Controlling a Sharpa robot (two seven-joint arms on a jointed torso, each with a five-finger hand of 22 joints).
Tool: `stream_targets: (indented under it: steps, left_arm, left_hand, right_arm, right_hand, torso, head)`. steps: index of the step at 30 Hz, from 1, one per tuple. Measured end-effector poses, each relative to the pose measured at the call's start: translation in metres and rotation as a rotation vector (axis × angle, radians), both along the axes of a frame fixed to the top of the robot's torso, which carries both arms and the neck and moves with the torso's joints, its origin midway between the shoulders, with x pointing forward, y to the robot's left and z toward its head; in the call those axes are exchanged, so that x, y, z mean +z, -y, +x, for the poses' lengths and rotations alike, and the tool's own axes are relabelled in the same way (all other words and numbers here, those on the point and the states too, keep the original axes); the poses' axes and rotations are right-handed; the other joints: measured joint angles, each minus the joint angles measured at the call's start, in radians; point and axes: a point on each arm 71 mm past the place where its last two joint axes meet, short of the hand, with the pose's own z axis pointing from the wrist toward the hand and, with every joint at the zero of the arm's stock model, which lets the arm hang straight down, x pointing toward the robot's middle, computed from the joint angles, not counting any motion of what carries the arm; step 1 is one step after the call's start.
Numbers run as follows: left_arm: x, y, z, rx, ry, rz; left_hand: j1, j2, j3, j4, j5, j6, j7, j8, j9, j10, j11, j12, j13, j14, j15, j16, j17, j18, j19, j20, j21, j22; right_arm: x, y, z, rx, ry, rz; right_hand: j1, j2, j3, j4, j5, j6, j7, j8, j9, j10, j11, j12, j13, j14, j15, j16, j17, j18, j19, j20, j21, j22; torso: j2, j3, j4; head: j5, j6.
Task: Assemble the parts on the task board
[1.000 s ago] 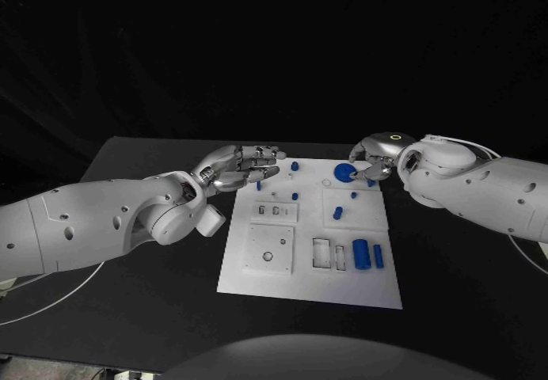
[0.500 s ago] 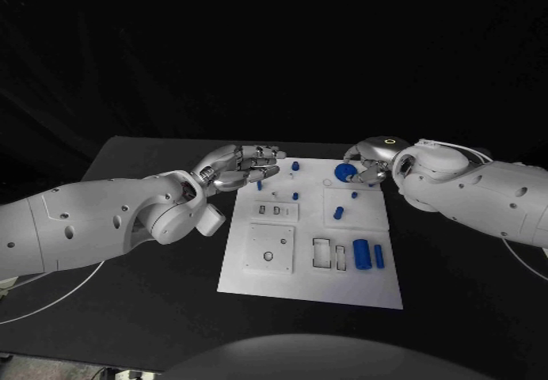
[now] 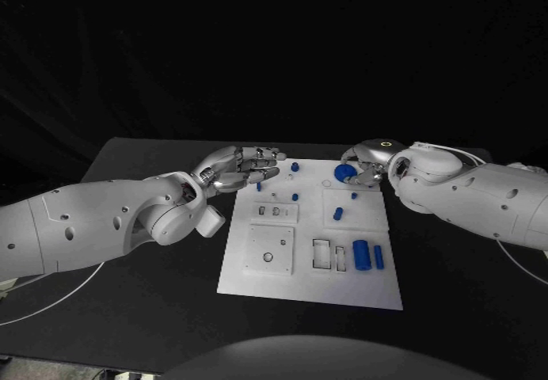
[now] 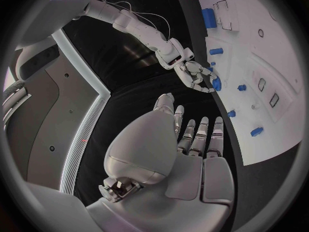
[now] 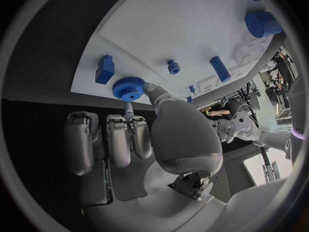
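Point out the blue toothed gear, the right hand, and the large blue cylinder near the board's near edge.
Blue toothed gear (image 5: 129,88), right wrist view, top face.
Right hand (image 3: 367,165), head view, knuckles.
Large blue cylinder (image 3: 362,254), head view, mid-body.

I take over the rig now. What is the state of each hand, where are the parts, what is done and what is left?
Right hand: fingertips on the blue gear at the board's far edge; I cannot tell if it is seated.
Left hand: fingers curled, holding nothing, at the far left corner.
Two blue cylinders lie in the near right part; small blue pegs lie mid-board.
Left: several slots look unfilled.
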Motion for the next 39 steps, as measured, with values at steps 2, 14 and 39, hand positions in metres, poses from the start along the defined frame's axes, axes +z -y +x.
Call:
stream_targets:
  steps: [2, 14, 39]
  left_arm:
    - [0.0, 0.0, 0.0, 0.0, -0.001, 0.0]
    - [-0.0002, 0.0014, -0.0001, -0.005, -0.003, -0.001]
    - [-0.0006, 0.0057, -0.0018, -0.021, -0.008, -0.006]
  left_hand:
    - [0.0, 0.0, 0.0, 0.0, 0.0, 0.0, 0.0, 0.0, 0.0, 0.0, 0.0, 0.0, 0.0, 0.0, 0.0, 0.0, 0.0, 0.0, 0.0, 0.0, 0.0, 0.0]
    - [0.0, 0.0, 0.0, 0.0, 0.0, 0.004, 0.004, 0.0, 0.0, 0.004, 0.004, 0.004, 0.0, 0.004, -0.004, 0.0, 0.0, 0.0, 0.0, 0.0, 0.0, 0.0]
    - [0.0, 0.0, 0.0, 0.0, 0.0, 0.004, 0.004, 0.0, 0.0, 0.007, 0.0, 0.008, 0.0, 0.007, 0.0, 0.007, 0.001, 0.0, 0.0, 0.0, 0.0, 0.0]
  right_arm:
    - [-0.0006, 0.0005, 0.0004, -0.003, 0.0, -0.001]
    - [-0.0013, 0.0027, 0.0044, -0.017, 0.005, -0.008]
    - [-0.003, 0.001, 0.0066, -0.007, 0.016, 0.008]
  right_hand:
    - [0.004, 0.004, 0.002, -0.002, 0.004, 0.0, 0.0, 0.0, 0.0, 0.0, 0.0, 0.0, 0.0, 0.0, 0.0, 0.0, 0.0, 0.0, 0.0, 0.0, 0.0, 0.0]
    - [0.008, 0.008, 0.022, -0.01, -0.003, 0.032, 0.003, 0.011, 0.001, -0.001, 0.0, 0.0, 0.0, 0.0, 0.0, 0.0, 0.0, 0.0, -0.004, 0.004, -0.004, 0.0]
    - [0.048, 0.023, 0.072, -0.047, -0.005, 0.075, 0.023, 0.023, 0.004, -0.001, 0.007, 0.0, 0.0, 0.0, 0.0, 0.0, 0.0, 0.0, -0.015, 0.007, -0.022, 0.0]
  torso:
    - [0.0, 0.0, 0.0001]
    - [0.0, -0.0012, 0.0001]
    - [0.0, 0.0003, -0.0017]
  head:
    - [0.001, -0.001]
    - [-0.001, 0.009]
    - [0.007, 0.004]
